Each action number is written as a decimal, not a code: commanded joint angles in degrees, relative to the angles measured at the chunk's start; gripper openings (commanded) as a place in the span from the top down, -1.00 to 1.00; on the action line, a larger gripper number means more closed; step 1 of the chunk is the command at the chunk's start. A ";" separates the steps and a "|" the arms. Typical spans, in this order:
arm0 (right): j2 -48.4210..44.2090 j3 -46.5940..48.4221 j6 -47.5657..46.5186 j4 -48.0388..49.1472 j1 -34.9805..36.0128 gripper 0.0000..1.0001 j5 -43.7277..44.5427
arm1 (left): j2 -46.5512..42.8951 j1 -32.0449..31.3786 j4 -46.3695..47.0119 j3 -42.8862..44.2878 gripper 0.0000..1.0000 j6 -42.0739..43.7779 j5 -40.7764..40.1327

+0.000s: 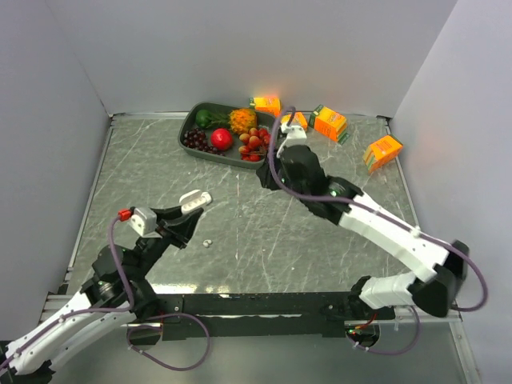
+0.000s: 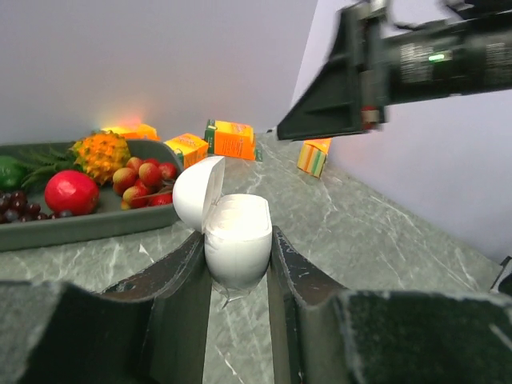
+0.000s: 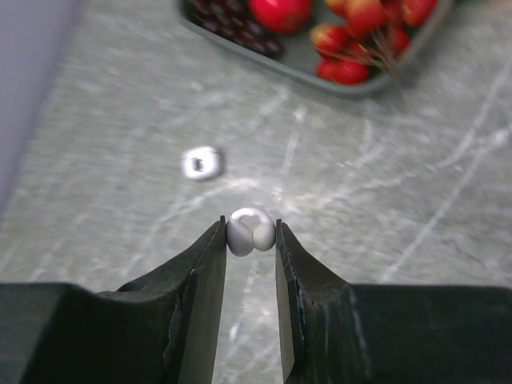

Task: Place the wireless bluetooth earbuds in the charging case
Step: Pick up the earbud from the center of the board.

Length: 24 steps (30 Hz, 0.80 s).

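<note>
tray [image 1: 186, 126]: fruit [image 1: 222, 138] inside | orange cartons [image 1: 330, 122]: beside tray, far table edge

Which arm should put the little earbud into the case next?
Right. The right end effector pinches an earbud, so it can do the inserting, while the left end effector is busy holding the open case.

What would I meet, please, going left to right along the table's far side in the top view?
Fruit tray → small orange carton → larger orange carton → orange carton nearest the right wall. The carton at the tray's far corner overlaps it, so it is left out.
</note>
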 commanded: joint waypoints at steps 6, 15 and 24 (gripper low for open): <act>-12.28 -6.36 -3.97 13.15 11.44 0.40 11.18 | 16.09 -0.11 30.93 -2.66 0.98 5.97 3.38; -15.54 -9.88 -7.66 22.02 17.78 0.40 14.53 | 31.22 -0.02 47.81 -0.99 0.98 6.77 7.17; -14.66 -12.08 -8.37 25.73 20.25 0.41 14.09 | 35.88 -0.02 51.43 -0.28 0.98 7.12 8.75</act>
